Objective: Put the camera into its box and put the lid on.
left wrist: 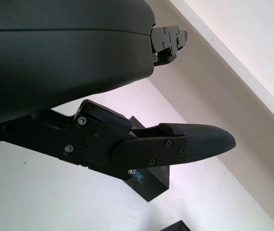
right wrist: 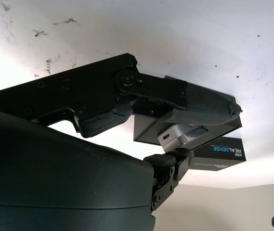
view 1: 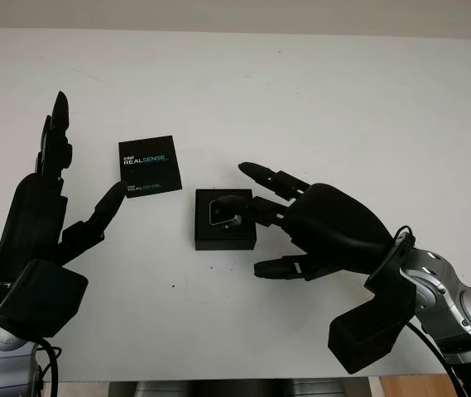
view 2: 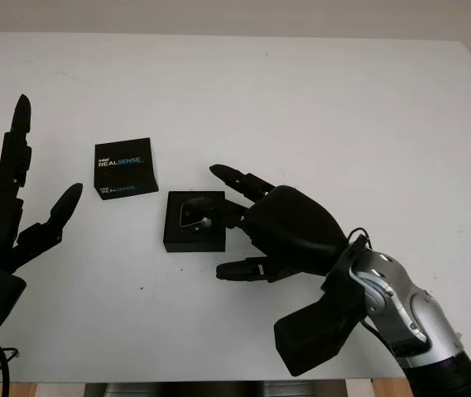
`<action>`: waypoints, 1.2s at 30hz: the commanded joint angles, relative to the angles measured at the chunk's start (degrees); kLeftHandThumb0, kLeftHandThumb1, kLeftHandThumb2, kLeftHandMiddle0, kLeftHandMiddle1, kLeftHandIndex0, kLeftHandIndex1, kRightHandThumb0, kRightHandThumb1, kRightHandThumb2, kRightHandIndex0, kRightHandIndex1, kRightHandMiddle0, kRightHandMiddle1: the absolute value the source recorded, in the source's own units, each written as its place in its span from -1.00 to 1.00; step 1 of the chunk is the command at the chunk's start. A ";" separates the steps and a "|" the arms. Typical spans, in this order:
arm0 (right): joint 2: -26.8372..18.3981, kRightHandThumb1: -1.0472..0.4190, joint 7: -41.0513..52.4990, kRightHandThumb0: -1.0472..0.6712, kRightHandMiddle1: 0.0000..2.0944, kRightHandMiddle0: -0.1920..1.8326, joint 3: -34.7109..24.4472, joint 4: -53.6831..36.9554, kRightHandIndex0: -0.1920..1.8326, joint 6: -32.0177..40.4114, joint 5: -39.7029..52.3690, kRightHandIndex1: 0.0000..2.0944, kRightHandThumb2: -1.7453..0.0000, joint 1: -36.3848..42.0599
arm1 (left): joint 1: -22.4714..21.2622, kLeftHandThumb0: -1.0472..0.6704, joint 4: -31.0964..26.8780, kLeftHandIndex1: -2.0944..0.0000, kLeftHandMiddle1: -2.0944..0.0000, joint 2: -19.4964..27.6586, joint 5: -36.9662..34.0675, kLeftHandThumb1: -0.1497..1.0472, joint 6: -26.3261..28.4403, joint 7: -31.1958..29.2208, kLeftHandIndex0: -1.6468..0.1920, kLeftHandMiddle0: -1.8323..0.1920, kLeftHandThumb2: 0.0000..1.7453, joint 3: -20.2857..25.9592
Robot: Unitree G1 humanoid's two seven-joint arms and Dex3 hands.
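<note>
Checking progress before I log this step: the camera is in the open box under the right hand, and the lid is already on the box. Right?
Not quite. The lid, printed RealSense, lies on the table apart from the box, nearer the open left hand; both eye views show it. The rest holds: the camera sits in the open box with the right hand at it.

Both hands matte black: left hand, right hand, each with a smooth rounded shell and three jointed fingers. Fingertips have a fine textured pad (rest is plain plastic). Small silver screws at finger links. Boxy black block at each wrist. Forearms silver-grey metal with black segments; thin black cables loop out by both wrists.
</note>
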 commanded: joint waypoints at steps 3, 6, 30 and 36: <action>-1.05 -1.00 0.91 -0.83 -0.73 -0.35 -0.24 -1.05 -0.73 1.36 -1.35 -0.94 0.24 2.44 | 0.87 -0.78 -1.24 0.95 1.00 0.49 -1.02 1.00 -0.72 -0.41 0.97 1.00 -0.41 0.97; -0.91 -1.00 1.01 -0.83 -0.72 -0.33 -0.26 -1.59 -0.72 2.03 -1.82 -0.94 0.24 3.18 | 1.30 -0.78 -1.60 0.95 1.00 0.69 -1.02 1.00 -0.59 -0.54 0.97 1.00 -0.41 1.27; 0.09 -1.00 2.73 -0.80 -0.72 -0.35 0.56 -0.52 -0.79 9.55 -2.32 -0.96 0.25 8.52 | 3.05 -0.79 -5.21 0.95 1.00 1.40 -2.68 1.00 1.51 -2.92 0.96 1.00 -0.42 4.23; 0.25 -1.00 2.07 -0.79 -0.69 -0.34 1.01 0.32 -0.79 10.01 -2.62 -0.96 0.24 9.27 | 2.94 -0.77 -5.67 0.95 1.00 1.53 -2.47 1.00 1.82 -3.43 0.96 1.00 -0.42 4.37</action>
